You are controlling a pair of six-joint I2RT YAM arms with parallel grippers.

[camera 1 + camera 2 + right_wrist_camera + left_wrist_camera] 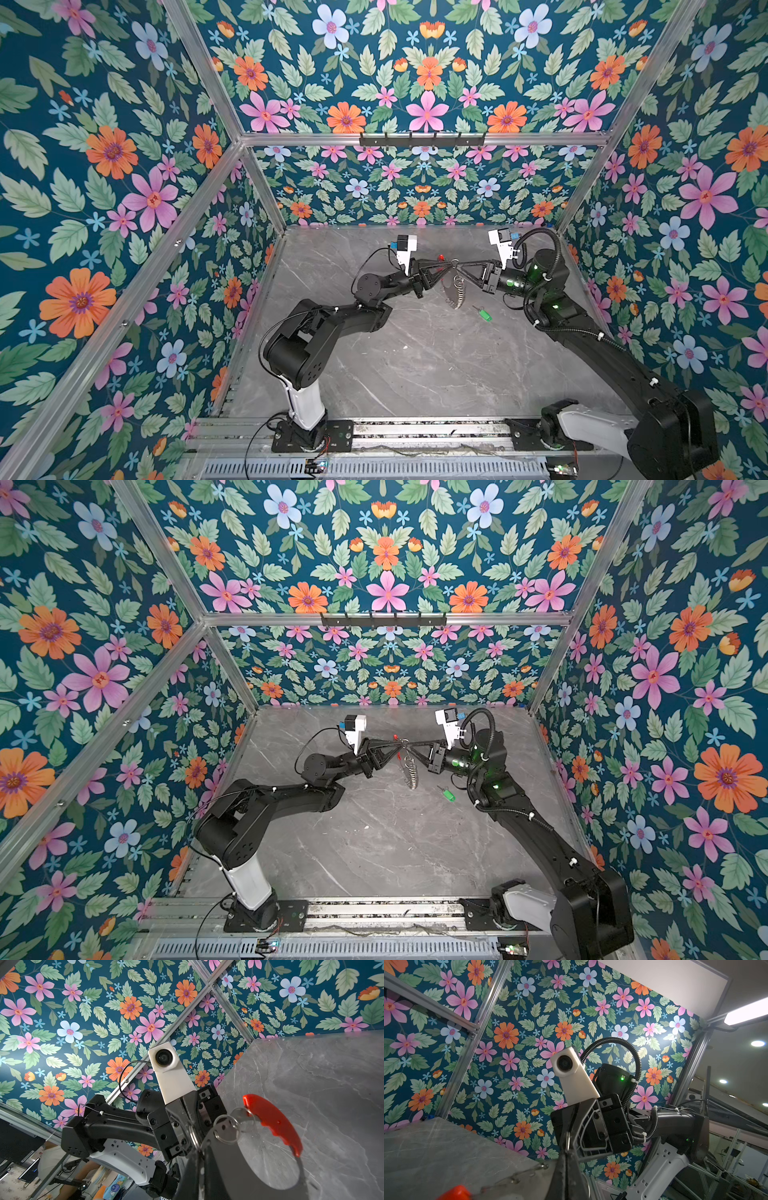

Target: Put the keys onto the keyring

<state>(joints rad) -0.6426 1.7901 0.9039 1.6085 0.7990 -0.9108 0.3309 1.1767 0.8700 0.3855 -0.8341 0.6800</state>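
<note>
— So, what's around the work?

— Floral walls (124,187) on three sides, a black hook rack (422,140) on the rail at 12 o'clock, and a grey marbled bench (415,374). Both arms meet over its far half.

— Anything crowding the green key (484,315)?

— It lies flat on the bench at 4 o'clock from the hanging keyring (451,293), apart from it. The right arm (582,328) is close at its 3 o'clock.

— And the claws?

— The left claw (448,264) reaches in from 9 o'clock and the right claw (462,264) from 3 o'clock, tips nearly meeting. Both are closed, each pinching the keyring at its top, so it dangles between them. Whether its lower end touches the bench I cannot tell. In the right wrist view, the red arc (272,1122) and a silver loop (226,1129) sit just past the right claw's tips.
</note>
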